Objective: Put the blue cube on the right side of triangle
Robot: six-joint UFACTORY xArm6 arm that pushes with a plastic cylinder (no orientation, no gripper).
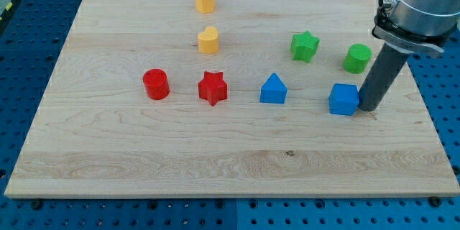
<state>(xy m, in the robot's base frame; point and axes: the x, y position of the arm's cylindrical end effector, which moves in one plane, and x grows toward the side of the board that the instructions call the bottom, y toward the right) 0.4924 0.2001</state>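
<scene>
The blue cube (343, 99) lies on the wooden board at the view's right. The blue triangle (273, 89) lies to its left, with a gap between them. My tip (367, 108) rests on the board right beside the cube's right side, touching or nearly touching it. The dark rod rises from there toward the view's upper right.
A green star (305, 45) and a green cylinder (357, 58) lie above the cube. A red star (213, 88) and a red cylinder (156, 84) lie left of the triangle. Two yellow blocks (208, 40) (205, 0) lie near the view's top. The board's right edge (424, 108) is close to my tip.
</scene>
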